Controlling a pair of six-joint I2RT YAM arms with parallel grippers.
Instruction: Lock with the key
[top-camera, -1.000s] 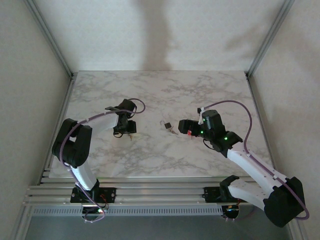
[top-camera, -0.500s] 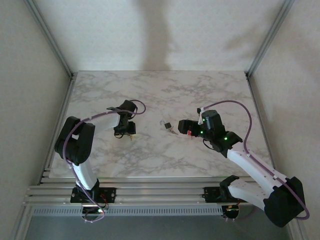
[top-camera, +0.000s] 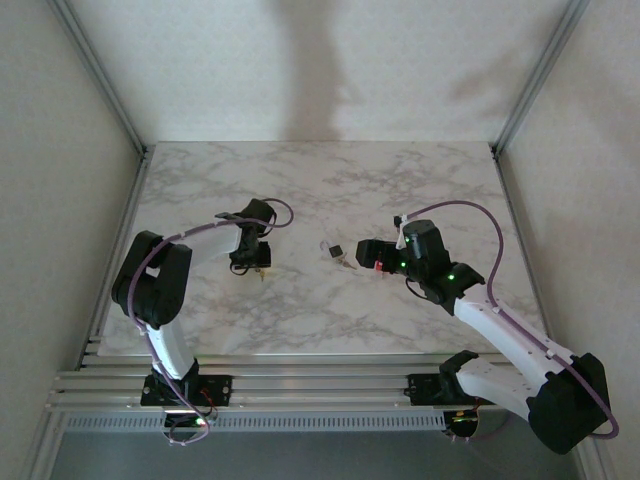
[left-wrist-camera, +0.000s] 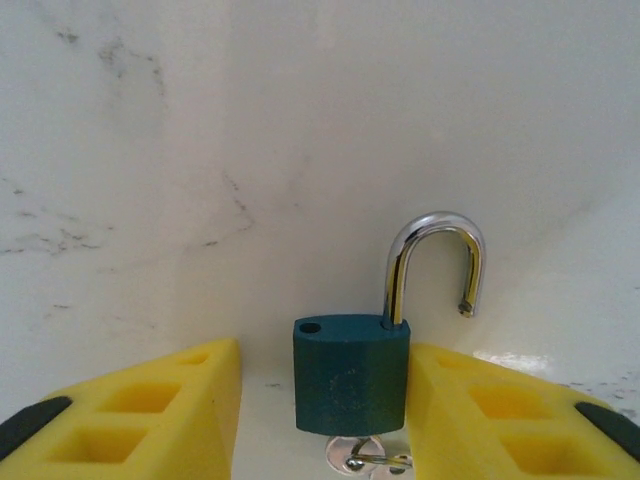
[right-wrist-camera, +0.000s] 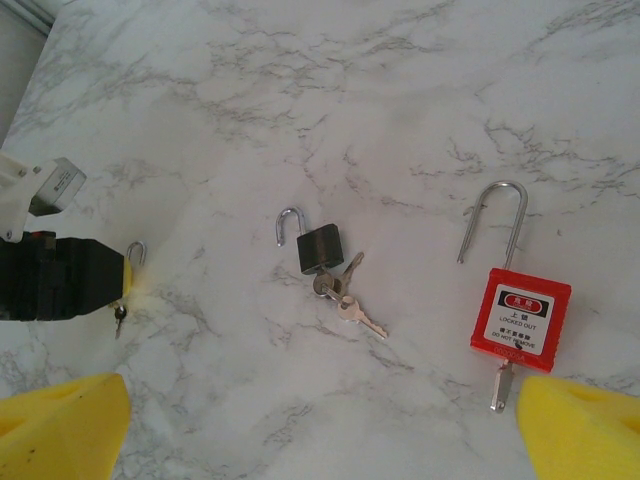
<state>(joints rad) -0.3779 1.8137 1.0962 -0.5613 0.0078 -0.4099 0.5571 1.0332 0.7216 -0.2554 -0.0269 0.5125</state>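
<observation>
A teal padlock (left-wrist-camera: 351, 373) lies on the marble with its steel shackle (left-wrist-camera: 432, 262) swung open and a key with a ring (left-wrist-camera: 365, 458) in its base. My left gripper (left-wrist-camera: 325, 400) is open around its body: the right finger (left-wrist-camera: 500, 410) touches the lock, the left finger (left-wrist-camera: 160, 410) stands a little apart. In the top view the left gripper (top-camera: 251, 256) is left of centre. My right gripper (right-wrist-camera: 325, 435) hangs wide open above a black padlock (right-wrist-camera: 320, 247) with keys (right-wrist-camera: 350, 295) and a red padlock (right-wrist-camera: 520, 310), both with open shackles.
In the top view the black padlock (top-camera: 335, 250) and the red padlock (top-camera: 379, 266) lie mid-table by the right gripper (top-camera: 368, 252). The left arm's black wrist (right-wrist-camera: 55, 278) reaches in at the left of the right wrist view. A metal frame (top-camera: 100, 85) borders the table.
The left arm has shifted slightly, its elbow moving a little right, with the gripper staying at the teal padlock. The right arm has not moved.
</observation>
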